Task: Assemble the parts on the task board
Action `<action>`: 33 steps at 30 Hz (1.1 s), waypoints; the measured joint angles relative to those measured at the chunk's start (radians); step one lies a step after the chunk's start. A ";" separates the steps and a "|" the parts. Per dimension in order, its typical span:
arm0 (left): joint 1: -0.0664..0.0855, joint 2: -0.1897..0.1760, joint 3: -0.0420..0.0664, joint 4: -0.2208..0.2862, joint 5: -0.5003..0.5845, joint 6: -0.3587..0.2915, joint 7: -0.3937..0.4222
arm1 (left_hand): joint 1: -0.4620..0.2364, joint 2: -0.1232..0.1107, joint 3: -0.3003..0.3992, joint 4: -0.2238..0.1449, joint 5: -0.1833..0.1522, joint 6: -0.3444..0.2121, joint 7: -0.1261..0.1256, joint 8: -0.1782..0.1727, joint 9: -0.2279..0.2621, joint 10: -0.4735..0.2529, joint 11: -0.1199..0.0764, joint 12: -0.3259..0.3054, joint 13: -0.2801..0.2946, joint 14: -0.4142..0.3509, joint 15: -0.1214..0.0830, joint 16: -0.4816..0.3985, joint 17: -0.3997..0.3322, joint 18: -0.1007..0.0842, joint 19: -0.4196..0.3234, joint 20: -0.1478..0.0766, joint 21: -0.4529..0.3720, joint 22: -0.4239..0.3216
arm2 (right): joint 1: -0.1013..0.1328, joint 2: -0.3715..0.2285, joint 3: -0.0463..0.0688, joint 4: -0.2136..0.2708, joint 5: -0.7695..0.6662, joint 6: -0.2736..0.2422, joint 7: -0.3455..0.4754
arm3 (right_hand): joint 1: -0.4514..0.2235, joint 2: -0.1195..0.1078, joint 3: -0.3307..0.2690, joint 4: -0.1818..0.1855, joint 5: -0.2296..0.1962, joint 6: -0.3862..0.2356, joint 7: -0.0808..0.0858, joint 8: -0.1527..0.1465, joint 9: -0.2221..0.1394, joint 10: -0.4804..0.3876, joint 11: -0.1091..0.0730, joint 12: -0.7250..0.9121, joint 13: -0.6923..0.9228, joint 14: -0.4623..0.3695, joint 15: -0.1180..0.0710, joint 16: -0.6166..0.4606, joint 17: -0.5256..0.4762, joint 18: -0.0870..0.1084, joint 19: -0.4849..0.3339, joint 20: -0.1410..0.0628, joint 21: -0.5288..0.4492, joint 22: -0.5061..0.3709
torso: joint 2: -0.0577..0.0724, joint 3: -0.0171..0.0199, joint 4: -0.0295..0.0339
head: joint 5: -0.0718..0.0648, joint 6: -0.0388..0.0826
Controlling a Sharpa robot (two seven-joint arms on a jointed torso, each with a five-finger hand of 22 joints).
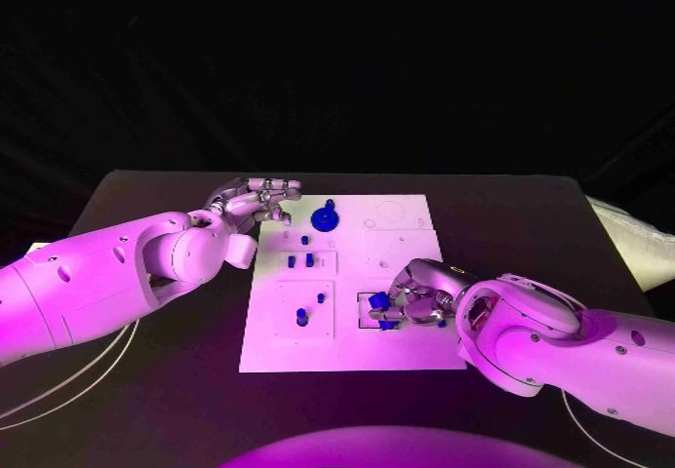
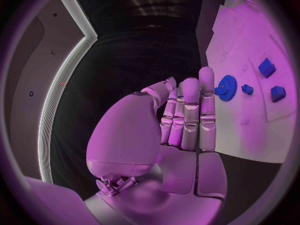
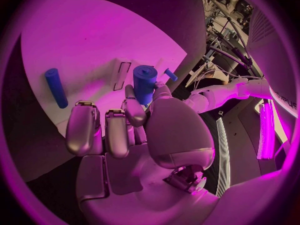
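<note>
since the blue peg (image 3: 144,82) looks light, stiff and slick, the right hand (image 1: 408,297), low centre, pinches its side; the left hand (image 1: 260,202), upper left, hovers empty, fingers straight.

We see two bulky white arms with smooth, rounded plastic shells, each ending in a silver metal hand: the left hand (image 1: 258,202) and the right hand (image 1: 410,297). Small dark screw holes dot the right forearm's shell. Thin pale cables trail beneath both arms. The fingers (image 2: 190,116) are segmented, with smooth rounded tips.
</note>
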 measured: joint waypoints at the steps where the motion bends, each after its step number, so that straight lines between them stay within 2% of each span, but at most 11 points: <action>1: 0.000 0.000 0.000 0.000 0.000 0.000 0.000 | 0.000 0.000 0.000 0.000 0.000 0.000 0.000 0.000 0.000 0.000 0.000 0.004 0.000 0.000 0.000 0.000 0.000 0.000 0.000 0.000 0.000 0.000 | 0.000 0.002 0.000 -0.002 -0.005 0.003 -0.002 | -0.002 -0.002 -0.003 0.002 -0.008 0.003 0.000 0.001 0.002 0.000 0.000 -0.002 -0.001 0.000 0.000 0.000 -0.001 0.000 0.000 0.000 0.000 -0.001 | 0.000 0.0001 0.0000 | 0.001 0.000; 3: 0.000 0.000 0.000 0.000 0.000 0.000 -0.001 | 0.000 0.000 0.000 0.000 0.000 0.000 0.000 0.000 0.000 0.000 0.000 0.005 0.000 0.000 0.000 0.000 -0.001 0.000 0.000 0.000 0.000 0.000 | 0.000 0.006 0.000 -0.006 -0.018 0.008 -0.006 | -0.012 0.001 -0.014 0.001 -0.024 0.005 -0.002 0.002 0.007 0.000 0.000 -0.010 -0.005 0.000 0.000 0.000 -0.004 0.000 0.000 0.000 0.000 -0.002 | 0.000 0.0001 -0.0007 | 0.002 0.000; 6: 0.000 0.000 0.000 0.000 0.000 0.001 -0.001 | 0.000 0.000 0.000 0.000 0.000 0.000 0.000 0.000 0.000 0.000 0.000 0.005 0.000 0.000 0.000 0.000 -0.001 0.000 0.000 0.000 0.000 0.000 | 0.000 0.013 0.000 -0.010 -0.039 0.013 -0.011 | -0.048 0.002 -0.042 0.002 -0.089 0.008 -0.004 -0.001 0.018 -0.004 -0.006 -0.030 -0.013 0.000 0.000 -0.008 -0.011 0.000 0.000 0.000 0.000 -0.006 | 0.000 0.0012 -0.0012 | 0.003 0.000; 8: 0.000 0.000 0.000 0.000 0.000 0.001 -0.002 | 0.000 0.000 0.000 0.000 0.000 0.000 0.000 0.000 0.000 0.000 0.000 0.005 0.000 0.000 0.000 0.000 -0.001 0.000 0.000 0.000 0.000 0.000 | 0.000 0.016 0.000 -0.012 -0.050 0.015 -0.014 | -0.078 -0.011 -0.062 0.002 -0.141 0.003 -0.002 -0.001 0.022 -0.010 -0.002 -0.042 -0.019 0.000 0.000 -0.010 -0.015 0.000 0.000 0.000 0.000 -0.008 | 0.000 0.0016 -0.0012 | 0.004 0.000; 11: 0.000 0.000 0.000 0.000 0.000 0.001 -0.002 | 0.000 0.000 0.000 0.000 0.000 0.000 0.000 0.000 0.000 0.000 0.000 0.005 0.000 0.000 0.000 0.000 -0.001 0.000 0.000 0.000 0.000 0.000 | 0.000 0.021 0.000 -0.015 -0.068 0.015 -0.016 | -0.128 -0.049 -0.069 0.005 -0.209 -0.005 0.000 -0.001 0.029 -0.022 0.000 -0.066 -0.034 0.000 0.000 -0.015 -0.021 0.000 0.000 0.000 -0.007 -0.013 | 0.000 0.0017 -0.0013 | 0.004 0.000; 14: 0.000 0.000 0.000 0.000 0.000 0.001 -0.002 | 0.000 0.000 0.000 0.000 0.000 0.000 0.000 0.000 0.000 0.000 0.000 0.005 0.000 0.000 0.000 0.000 -0.001 0.000 0.000 0.000 0.000 0.000 | 0.000 0.023 0.000 -0.017 -0.083 0.015 -0.017 | -0.160 -0.081 -0.044 0.006 -0.240 -0.011 -0.001 -0.001 0.036 -0.028 0.002 -0.092 -0.051 0.000 0.000 -0.015 -0.024 0.000 0.000 0.000 -0.007 -0.015 | 0.000 0.0017 -0.0017 | 0.003 0.000; 19: 0.000 0.000 0.000 0.000 0.000 0.002 -0.003 | 0.000 0.000 0.000 0.000 0.000 0.000 0.000 0.000 0.000 0.000 0.000 0.005 0.000 0.000 0.000 0.000 -0.001 0.000 0.000 0.000 0.000 0.000 | 0.000 0.024 0.000 -0.019 -0.103 0.014 -0.020 | -0.166 -0.087 -0.037 0.006 -0.240 -0.011 -0.001 -0.001 0.038 -0.035 0.002 -0.101 -0.058 0.000 0.000 -0.019 -0.025 0.000 0.000 0.000 -0.007 -0.016 | 0.000 0.0016 -0.0023 | 0.003 0.001; 27: 0.000 0.000 0.000 0.000 0.000 0.002 -0.003 | 0.000 0.000 0.000 0.000 0.000 -0.004 0.004 0.000 0.000 -0.004 -0.004 0.005 0.000 0.000 0.000 0.000 -0.001 0.000 0.000 0.000 0.000 0.000 | 0.000 0.024 0.000 -0.017 -0.119 0.016 -0.021 | -0.176 -0.076 -0.013 0.004 -0.226 -0.011 -0.001 -0.001 0.046 -0.035 0.002 -0.100 -0.051 0.000 0.000 -0.019 -0.026 0.000 0.000 0.000 -0.007 -0.010 | 0.000 0.0016 -0.0023 | 0.002 0.000; 29: 0.000 0.000 0.000 0.000 0.000 0.002 -0.004 | 0.000 0.000 0.000 0.000 0.000 -0.004 0.004 0.000 0.000 -0.004 -0.004 0.005 0.000 0.000 0.000 0.000 -0.001 0.000 0.000 0.000 0.000 0.000 | 0.000 0.024 0.000 -0.016 -0.122 0.019 -0.022 | -0.144 -0.045 0.001 -0.004 -0.181 -0.011 -0.001 -0.001 0.051 -0.029 -0.001 -0.085 -0.037 0.000 0.000 -0.019 -0.022 0.000 0.000 0.000 -0.007 -0.003 | 0.000 0.0015 -0.0019 | 0.002 -0.001; 31: 0.000 0.000 0.000 0.000 0.000 0.002 -0.004 | 0.000 0.000 0.000 0.000 0.000 -0.004 0.004 0.000 0.000 -0.004 -0.004 0.005 0.000 0.000 0.000 0.000 -0.001 0.000 0.000 0.000 0.000 0.000 | 0.000 0.024 0.000 -0.015 -0.123 0.021 -0.022 | -0.089 -0.011 0.022 -0.023 -0.111 -0.007 -0.005 -0.001 0.058 -0.014 -0.004 -0.069 -0.021 0.000 0.000 -0.019 -0.015 0.000 0.000 0.000 -0.006 0.007 | 0.000 0.0014 -0.0018 | 0.002 -0.001; 33: 0.000 0.000 0.000 0.000 0.000 0.002 -0.004 | 0.000 0.000 0.000 0.000 0.000 -0.004 0.004 0.000 0.000 -0.004 -0.004 0.005 0.000 0.000 0.000 0.000 -0.001 0.000 0.000 0.000 0.000 0.000 | 0.000 0.024 0.000 -0.014 -0.125 0.025 -0.022 | -0.049 0.002 0.034 -0.034 -0.074 -0.005 -0.007 0.004 0.061 -0.009 -0.009 -0.058 -0.010 0.002 -0.002 -0.019 -0.006 0.000 0.004 -0.004 0.001 0.015 | 0.000 0.0013 -0.0018 | 0.002 -0.001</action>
